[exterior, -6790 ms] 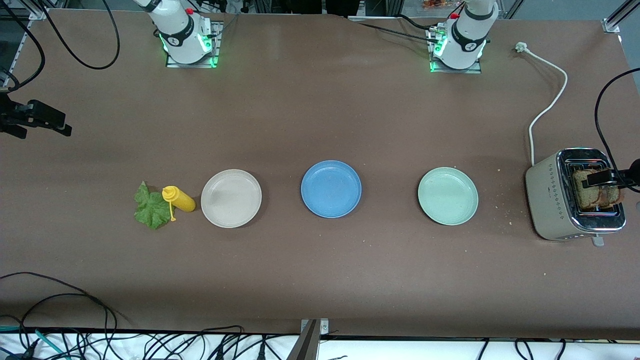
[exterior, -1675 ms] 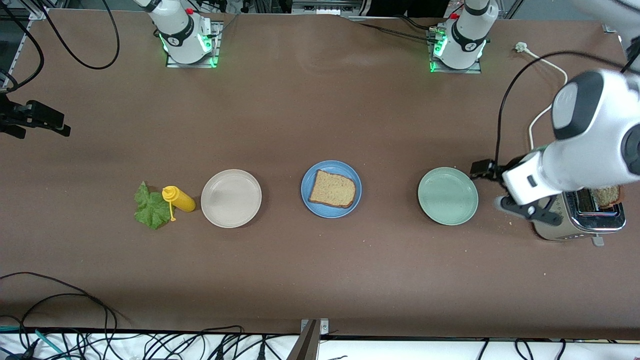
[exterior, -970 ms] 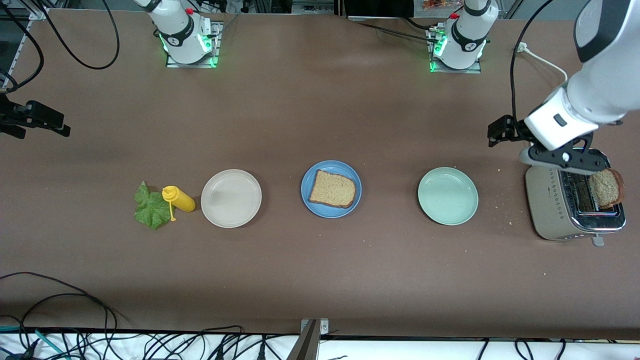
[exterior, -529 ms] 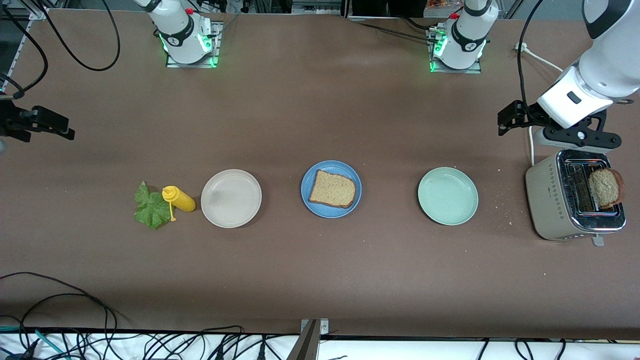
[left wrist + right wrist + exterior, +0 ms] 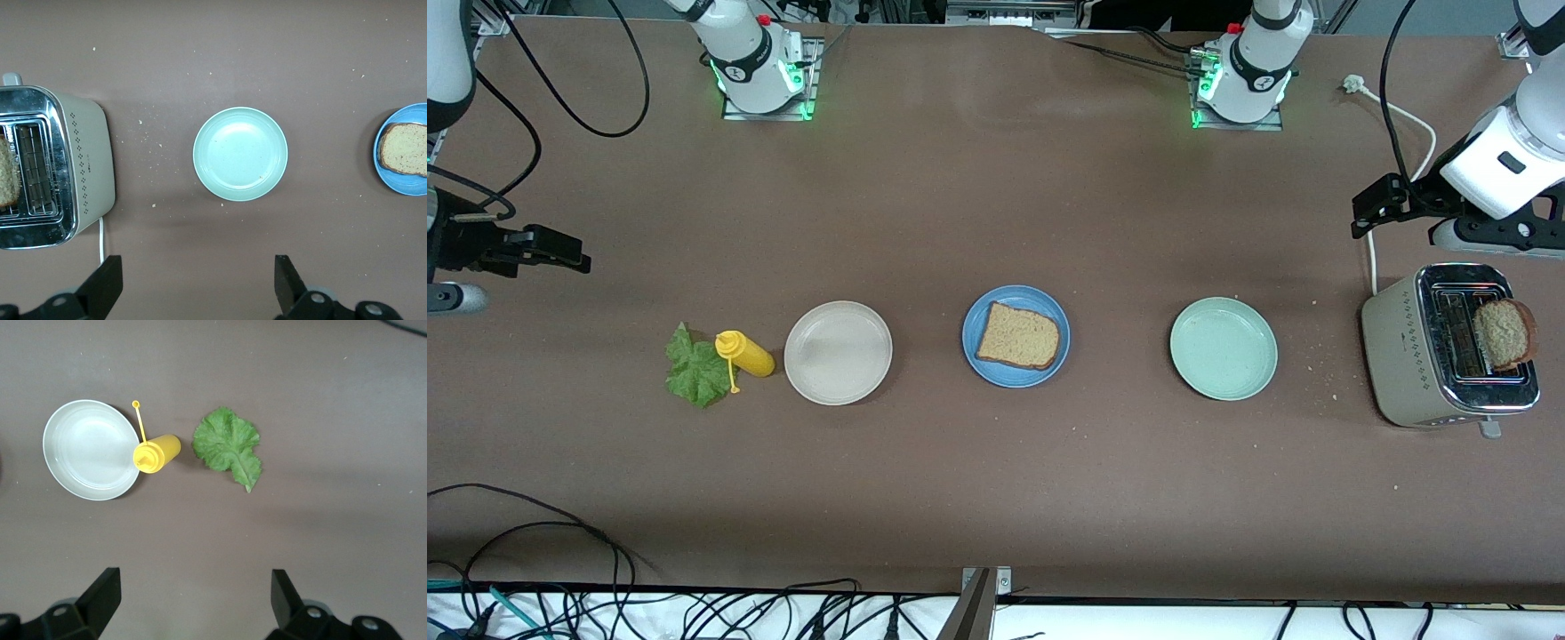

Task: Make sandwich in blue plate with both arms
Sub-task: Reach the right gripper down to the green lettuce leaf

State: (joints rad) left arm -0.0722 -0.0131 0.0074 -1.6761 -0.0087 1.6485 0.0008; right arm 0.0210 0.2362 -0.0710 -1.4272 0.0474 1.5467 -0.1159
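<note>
Brown tabletop runs the whole width, with cables trailing along the edge nearest the front camera. Taking the blue plate (image 5: 1016,336) as the landmark and working from the right arm's end of the table: the right gripper (image 5: 511,253) hovers over bare table out at that end, its jaws spread wide and holding nothing. Well toward that end from the blue plate lies the lettuce leaf (image 5: 694,368), with a yellow squeeze bottle (image 5: 745,353) close to it on the plate's side, then a beige-white plate (image 5: 838,352).

On the blue plate rests one bread slice (image 5: 1018,336), lying flat. Toward the left arm's end come a mint-green plate (image 5: 1224,348) and a toaster (image 5: 1449,345) with the second slice (image 5: 1504,333) standing up out of its slot. The left gripper (image 5: 1476,233) hangs over the table beside the toaster, jaws wide and empty.

Lettuce looks next. It will likely be feather-light, limp and easily torn, so a gentle pinch at a raised ruffled edge seems best. The toasted slice should be light, stiff but crumbly; grip its exposed top edge across the faces.
</note>
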